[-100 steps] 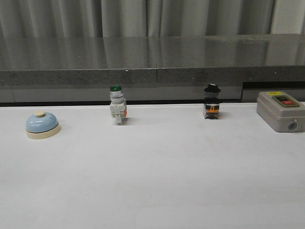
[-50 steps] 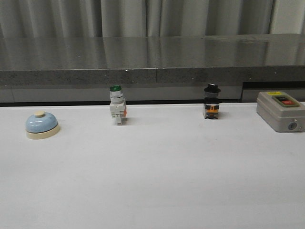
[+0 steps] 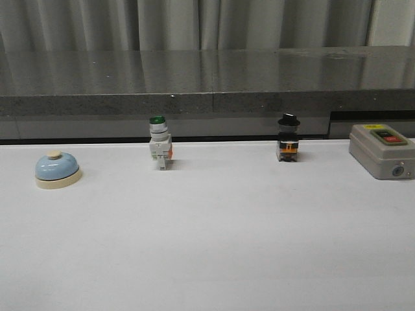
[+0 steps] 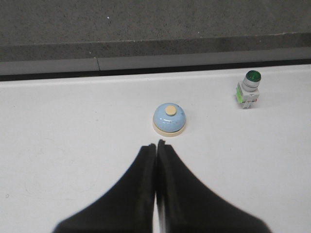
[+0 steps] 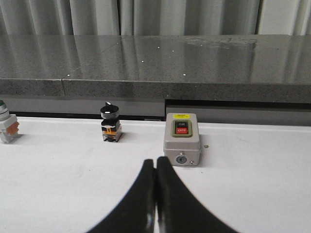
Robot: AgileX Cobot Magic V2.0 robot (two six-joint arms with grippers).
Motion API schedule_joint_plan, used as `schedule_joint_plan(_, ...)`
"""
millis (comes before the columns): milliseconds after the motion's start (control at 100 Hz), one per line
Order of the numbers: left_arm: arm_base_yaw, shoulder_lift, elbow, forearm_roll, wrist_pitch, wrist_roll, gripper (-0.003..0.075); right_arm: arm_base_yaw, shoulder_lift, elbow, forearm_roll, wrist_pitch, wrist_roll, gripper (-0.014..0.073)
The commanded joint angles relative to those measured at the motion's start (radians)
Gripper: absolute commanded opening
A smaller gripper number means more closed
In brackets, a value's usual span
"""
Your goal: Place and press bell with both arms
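In the left wrist view we see our left gripper [image 4: 156, 145] with its two black fingers [image 4: 141, 170] pressed flat together, tips touching, nothing between them. Just past those tips, a little to the side, the bell [image 4: 169, 119] sits on the white table [image 4: 73, 126], apart from the fingers. It stands upright on its cream base, the light-blue dome rising to the cream button, which points straight up; being round, it has no long axis across the table, only the vertical one through the button. Further out from the left jaws, beyond the bell and well to one side, stands the green-capped pushbutton switch [image 4: 249, 89], upright, near the table's far edge. Our right gripper [image 5: 155, 162] is likewise closed, its fingers [image 5: 167, 194] meeting along one seam and holding nothing. Directly ahead of its tips, close but not touching, lies the grey control box [image 5: 181, 139] with a black and a red button on its face and a keyhole on its near side. Off to one side of those jaws stands the black-knobbed selector switch [image 5: 110, 122], upright. In the front view neither gripper shows; the bell [image 3: 58, 169] rests at the table's left, well apart from the pushbutton switch [image 3: 159, 142], selector switch [image 3: 288, 137] and control box [image 3: 382, 150], which stand in a row before the dark stone ledge [image 3: 207, 78].
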Motion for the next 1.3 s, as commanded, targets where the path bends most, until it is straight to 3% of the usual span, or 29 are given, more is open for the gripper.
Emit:
schedule_joint_plan(0, 0.001, 0.097, -0.092, -0.012, -0.043, -0.007, -0.0020, -0.005, -0.016, -0.016, -0.010, -0.089, -0.010, -0.0060)
schedule_joint_plan(240, 0.001, 0.283, -0.153, -0.012, -0.045, -0.007, -0.0017, -0.005, -0.016, -0.016, -0.010, -0.089, -0.010, -0.0060)
schedule_joint_plan(330, 0.001, 0.323, -0.162, -0.012, -0.047, -0.007, 0.0033, -0.005, -0.016, -0.016, -0.010, -0.089, -0.010, -0.0060)
schedule_joint_plan(430, -0.001, 0.345, -0.162, -0.012, -0.043, -0.001, 0.0212, -0.005, -0.016, -0.016, -0.010, -0.089, -0.010, -0.0060)
schedule_joint_plan(550, -0.003, 0.349, -0.162, -0.012, -0.041, 0.005, 0.0589, -0.005, -0.016, -0.016, -0.010, -0.089, -0.010, -0.0060)
schedule_joint_plan(610, -0.003, 0.349, -0.162, -0.007, -0.043, 0.005, 0.0718, -0.005, -0.016, -0.016, -0.010, -0.089, -0.010, -0.0060)
schedule_joint_plan(740, -0.003, 0.349, -0.162, -0.007, -0.050, 0.005, 0.0648, -0.005, -0.016, -0.016, -0.010, -0.089, -0.010, -0.0060)
schedule_joint_plan(950, -0.017, 0.419, -0.218, -0.011, -0.089, 0.005, 0.0650, -0.005, -0.016, -0.016, -0.010, -0.089, -0.010, -0.0060)
schedule_joint_plan(1290, -0.121, 0.762, -0.449, 0.051, -0.128, 0.006, 0.0650, -0.005, -0.016, -0.016, -0.010, -0.089, -0.010, -0.0060)
